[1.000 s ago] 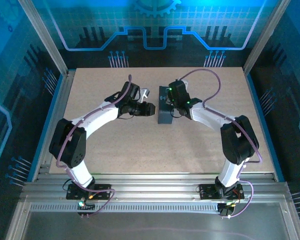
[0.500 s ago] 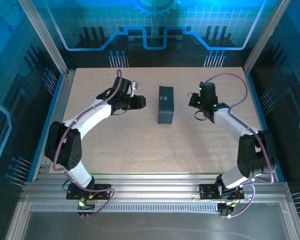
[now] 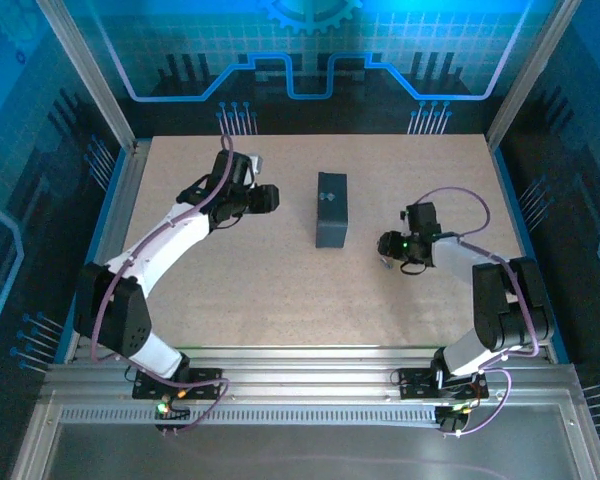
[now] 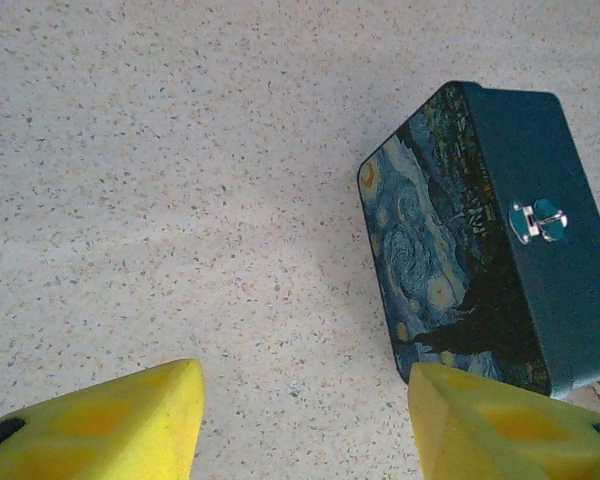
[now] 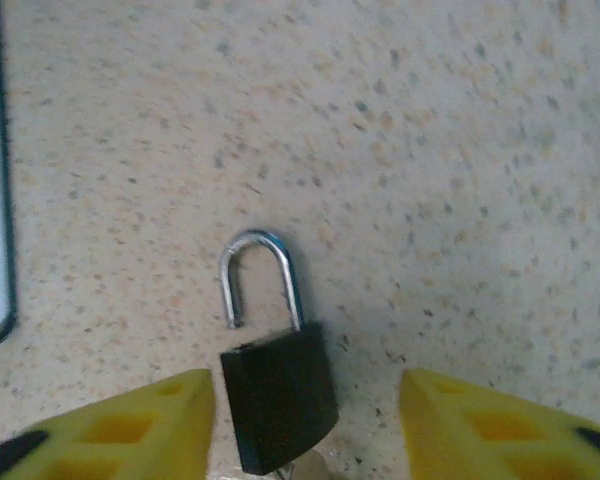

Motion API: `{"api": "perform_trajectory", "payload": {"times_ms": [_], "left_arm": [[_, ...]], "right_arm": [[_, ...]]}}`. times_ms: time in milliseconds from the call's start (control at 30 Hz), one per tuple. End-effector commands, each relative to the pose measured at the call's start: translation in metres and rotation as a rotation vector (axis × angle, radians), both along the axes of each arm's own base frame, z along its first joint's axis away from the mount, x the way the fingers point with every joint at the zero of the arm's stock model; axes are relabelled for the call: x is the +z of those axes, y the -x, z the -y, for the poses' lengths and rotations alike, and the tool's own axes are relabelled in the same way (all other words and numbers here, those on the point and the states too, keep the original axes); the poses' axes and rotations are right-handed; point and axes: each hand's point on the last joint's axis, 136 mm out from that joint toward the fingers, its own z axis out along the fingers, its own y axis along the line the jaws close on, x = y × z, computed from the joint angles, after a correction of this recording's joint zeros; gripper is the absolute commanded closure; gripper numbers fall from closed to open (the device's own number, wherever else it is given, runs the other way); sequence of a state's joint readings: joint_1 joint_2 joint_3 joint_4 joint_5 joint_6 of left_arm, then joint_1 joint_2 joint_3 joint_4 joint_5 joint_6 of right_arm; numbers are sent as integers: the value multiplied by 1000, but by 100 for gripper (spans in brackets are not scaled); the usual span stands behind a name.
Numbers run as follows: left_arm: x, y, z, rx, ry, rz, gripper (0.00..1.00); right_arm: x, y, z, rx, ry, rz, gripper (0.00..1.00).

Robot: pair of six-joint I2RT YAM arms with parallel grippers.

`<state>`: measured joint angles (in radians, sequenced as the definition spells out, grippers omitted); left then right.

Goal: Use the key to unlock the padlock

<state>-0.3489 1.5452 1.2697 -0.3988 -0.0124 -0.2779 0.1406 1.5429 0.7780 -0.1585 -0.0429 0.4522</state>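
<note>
The black padlock [image 5: 278,405] lies flat on the speckled table, its silver shackle [image 5: 261,275] swung open with one end free. My right gripper [image 5: 307,400] stands open around it, a yellow fingertip on each side and a gap on both. Of the key, just a sliver of pale metal [image 5: 312,470] shows at the padlock's lower end, cut off by the frame edge. In the top view the right gripper [image 3: 388,246] hangs low, right of the dark blue tin [image 3: 331,208]. My left gripper [image 3: 265,198] is open and empty left of the tin, its fingertips [image 4: 150,420] over bare table.
The tin [image 4: 480,230] has a starry-night picture on its face and a small metal latch [image 4: 537,220] on its side. It stands at the table's middle between both arms. Blue panel walls and metal frame posts [image 3: 90,80] ring the table.
The right arm swung from the tin toward the near right and its gripper opened, leaving the padlock on the table. The left arm drew back left, away from the tin.
</note>
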Motion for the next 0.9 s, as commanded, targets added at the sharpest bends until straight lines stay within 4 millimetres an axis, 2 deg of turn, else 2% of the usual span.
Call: {"api": "perform_trajectory", "payload": {"times_ms": [0,33,100,200,267,400,533,867], "left_arm": [[-1,7,-14,14,-31,-5,42],[-1,8,-16,17,-28,-6,42],[-2,9,-15,15,-18,-10,42],[-4,9,-12,8,-4,-20,42],[-6,9,-9,1,11,-30,41],[-8,10,-5,-8,33,-41,42],[-10,12,-4,-14,36,-54,41],[-17,19,-1,-48,40,-76,41]], "right_arm": [[54,-13,-17,90,-56,116,31],[66,-14,-26,116,-77,138,24],[91,-17,-44,158,-116,181,18],[111,-18,-67,174,-130,209,0],[120,-20,-83,175,-127,226,0],[122,-28,-109,176,-57,215,0],[113,-39,-130,190,-6,184,0],[101,-54,-160,212,69,161,0]]}}
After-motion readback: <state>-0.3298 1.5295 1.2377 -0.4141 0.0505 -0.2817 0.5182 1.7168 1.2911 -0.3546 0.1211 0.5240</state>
